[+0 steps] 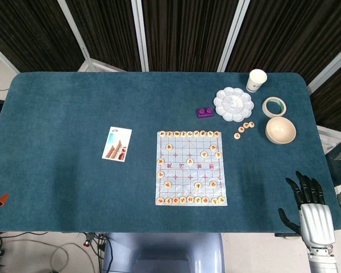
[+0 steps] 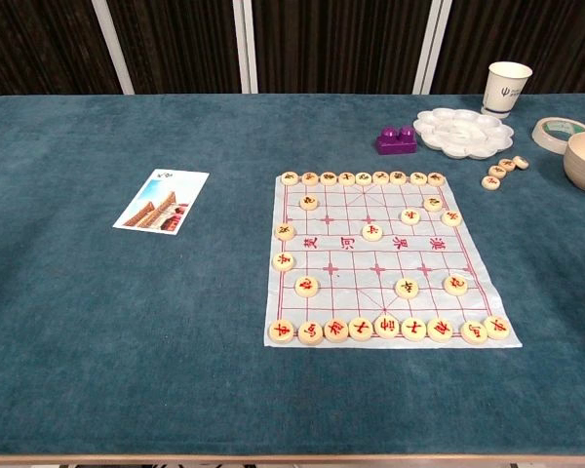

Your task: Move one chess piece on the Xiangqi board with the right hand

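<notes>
A cup [image 1: 257,79] is standing at the far right of the table [image 1: 62,114], and nothing is showing inside it. Beside it a white palette [image 1: 233,104] with round wells is lying flat, its wells looking bare. A bowl [image 1: 280,130] is sitting near the right edge, showing only its pale inside, and a tape roll [image 1: 274,106] is lying just behind it. A purple block [image 1: 204,112] is resting just left of the palette. A few loose pieces [image 1: 244,128] are lying on the cloth between the palette and the bowl, off the board.

The right hand [image 1: 310,199] is showing at the lower right corner of the head view, well apart from the board, with its silver back facing up and its dark fingers [image 1: 304,183] pointing away from the robot. The fingers are spread slightly apart and are holding nothing; they are reaching over the table's near right edge. The chest view is not showing this hand. Only a fingertip of the left hand is appearing, at the left edge of the head view.

The Xiangqi board [image 2: 382,255] is lying flat at the table's middle, with round pieces [image 2: 371,232] standing in rows along its near and far edges and a few scattered between. A card [image 1: 117,144] is lying well left of the board.
</notes>
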Motion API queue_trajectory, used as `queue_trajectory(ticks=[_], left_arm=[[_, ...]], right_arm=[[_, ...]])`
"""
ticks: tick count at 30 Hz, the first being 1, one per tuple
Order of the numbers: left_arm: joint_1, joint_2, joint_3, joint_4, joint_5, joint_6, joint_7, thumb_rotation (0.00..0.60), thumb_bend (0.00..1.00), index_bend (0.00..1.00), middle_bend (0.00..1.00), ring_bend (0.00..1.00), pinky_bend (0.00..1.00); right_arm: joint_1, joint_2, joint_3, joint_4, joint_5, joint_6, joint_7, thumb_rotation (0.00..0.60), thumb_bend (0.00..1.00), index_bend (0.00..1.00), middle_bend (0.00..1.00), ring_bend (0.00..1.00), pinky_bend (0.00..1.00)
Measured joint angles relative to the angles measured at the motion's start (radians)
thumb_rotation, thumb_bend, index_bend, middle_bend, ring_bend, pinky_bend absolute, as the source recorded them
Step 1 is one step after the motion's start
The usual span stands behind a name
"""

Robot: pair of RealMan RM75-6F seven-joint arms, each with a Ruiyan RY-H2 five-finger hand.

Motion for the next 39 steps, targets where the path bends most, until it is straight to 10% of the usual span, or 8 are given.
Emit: queue_trajectory(ticks=[39], left_arm=[[0.001,0.004,-0.002,-0.002,-0.007,-0.002,-0.004,0.6,0.0,0.08,0.0,0.0,0.01]], right_arm=[[0.032,0.056,0.009,-0.031,0.013,-0.054,0.079,0.6,0.38,0.14,0.0,0.0,0.05]])
